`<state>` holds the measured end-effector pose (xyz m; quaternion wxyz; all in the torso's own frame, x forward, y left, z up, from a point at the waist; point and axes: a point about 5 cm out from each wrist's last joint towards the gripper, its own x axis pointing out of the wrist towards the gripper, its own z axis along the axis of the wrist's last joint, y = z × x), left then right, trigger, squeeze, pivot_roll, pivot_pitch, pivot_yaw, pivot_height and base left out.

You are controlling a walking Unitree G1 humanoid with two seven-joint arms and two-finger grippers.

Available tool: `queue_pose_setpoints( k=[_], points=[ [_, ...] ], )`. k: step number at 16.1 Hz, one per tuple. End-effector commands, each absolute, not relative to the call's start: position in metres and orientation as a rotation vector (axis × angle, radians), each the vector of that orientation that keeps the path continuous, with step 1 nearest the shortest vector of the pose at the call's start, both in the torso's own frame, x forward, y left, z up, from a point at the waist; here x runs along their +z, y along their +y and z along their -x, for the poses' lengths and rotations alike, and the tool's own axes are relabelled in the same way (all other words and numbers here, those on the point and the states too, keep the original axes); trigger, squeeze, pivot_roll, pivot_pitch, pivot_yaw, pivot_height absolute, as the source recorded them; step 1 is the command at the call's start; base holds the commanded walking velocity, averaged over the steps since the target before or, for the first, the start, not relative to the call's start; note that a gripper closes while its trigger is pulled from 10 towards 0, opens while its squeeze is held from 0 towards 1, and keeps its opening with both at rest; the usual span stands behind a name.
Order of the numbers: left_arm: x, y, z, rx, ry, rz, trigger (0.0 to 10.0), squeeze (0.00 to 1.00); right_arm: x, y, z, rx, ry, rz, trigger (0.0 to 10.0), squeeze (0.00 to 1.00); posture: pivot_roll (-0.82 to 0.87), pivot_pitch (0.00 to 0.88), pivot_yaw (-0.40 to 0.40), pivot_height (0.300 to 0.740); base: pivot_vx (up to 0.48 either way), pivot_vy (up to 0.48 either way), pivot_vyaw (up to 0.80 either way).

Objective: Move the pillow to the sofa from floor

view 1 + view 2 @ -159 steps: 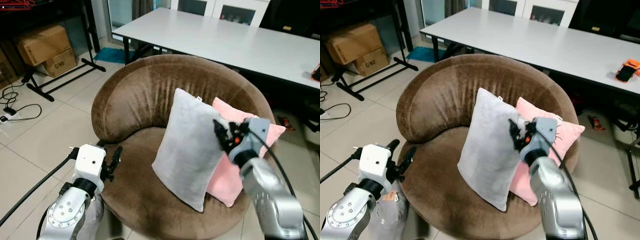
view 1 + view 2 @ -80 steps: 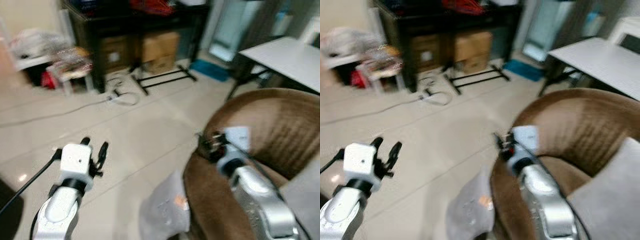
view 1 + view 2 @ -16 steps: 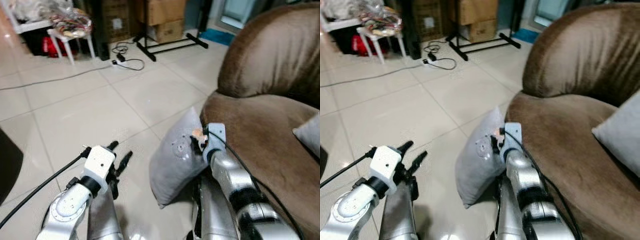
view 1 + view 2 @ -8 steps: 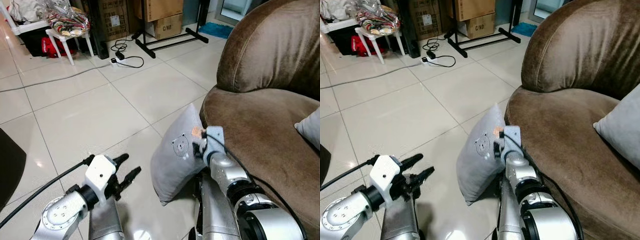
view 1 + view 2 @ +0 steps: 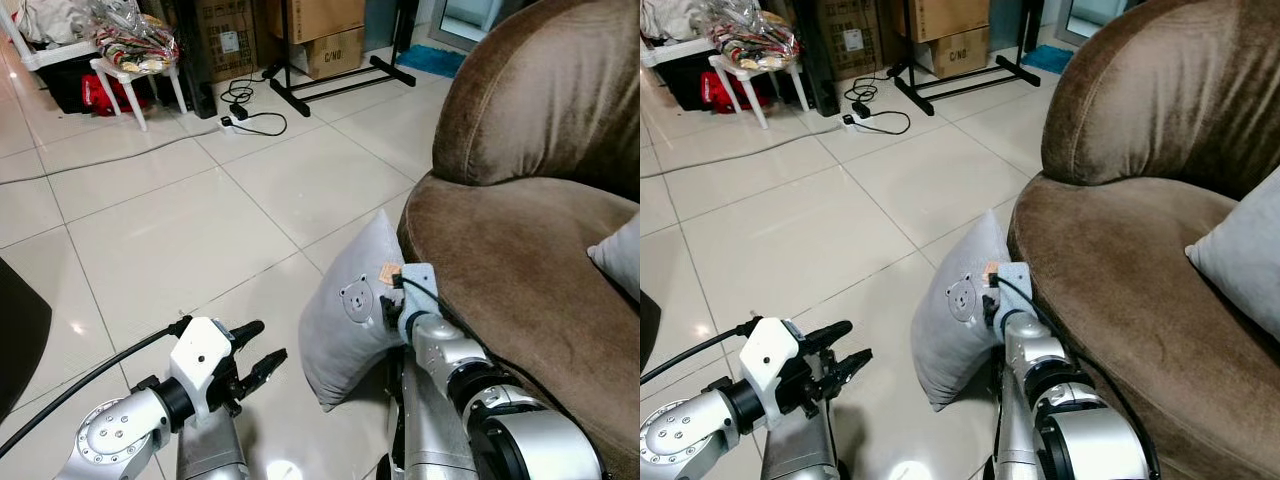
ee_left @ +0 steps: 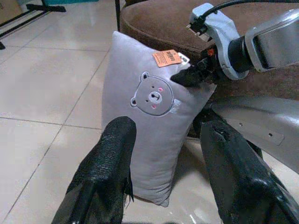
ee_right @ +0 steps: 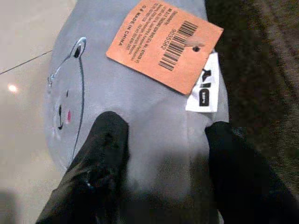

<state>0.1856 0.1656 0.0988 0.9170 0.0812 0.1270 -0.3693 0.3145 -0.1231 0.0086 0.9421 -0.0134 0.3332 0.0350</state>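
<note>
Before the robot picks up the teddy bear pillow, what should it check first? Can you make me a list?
1. Pillow position: the grey bear pillow stands on the floor, leaning against the brown sofa. Ok.
2. Right claw on the pillow: its fingers straddle the top corner near the orange tag. Ok.
3. Right claw squeezed tight: the fingers look spread, not pinching yet. Not ok.
4. Left claw: open, low by the floor and apart from the pillow. Ok if it is meant to help.
5. Room on the sofa: bare brown seat shows beside another grey cushion. Ok.
6. Pillow weight and how firmly it will lift: cannot tell.
</note>
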Motion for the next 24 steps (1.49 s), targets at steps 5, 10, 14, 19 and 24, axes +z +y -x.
queue_pose_setpoints(
  k=[5,10,14,19,24],
  points=[
    [0.100,0.162,-0.189,-0.780,0.264,-0.174,10.0,0.00,0.011,-0.116,-0.316,0.119,0.665,0.015,0.0,0.00,0.01,0.000,-0.014,0.445,0.000,0.000,0.00],
    [0.098,0.161,-0.195,-0.768,0.259,-0.179,10.0,0.00,0.013,-0.112,-0.318,0.136,0.652,0.009,0.0,0.00,0.01,0.000,-0.015,0.445,0.000,0.000,0.00],
    [0.097,0.161,-0.198,-0.752,0.254,-0.178,10.0,0.00,0.010,-0.105,-0.314,0.171,0.661,-0.006,0.0,0.00,0.01,0.000,-0.019,0.445,0.000,0.000,0.00],
    [0.095,0.164,-0.203,-0.654,0.226,-0.176,10.0,0.00,0.010,-0.097,-0.311,0.258,0.634,-0.035,0.0,0.00,-0.01,0.000,-0.019,0.445,0.000,0.000,0.00],
    [0.104,0.175,-0.211,-0.419,0.112,-0.170,10.0,0.00,0.038,-0.104,-0.317,0.335,0.447,-0.161,0.0,0.00,-0.02,0.000,-0.008,0.445,0.000,0.000,0.00]
  ],
)
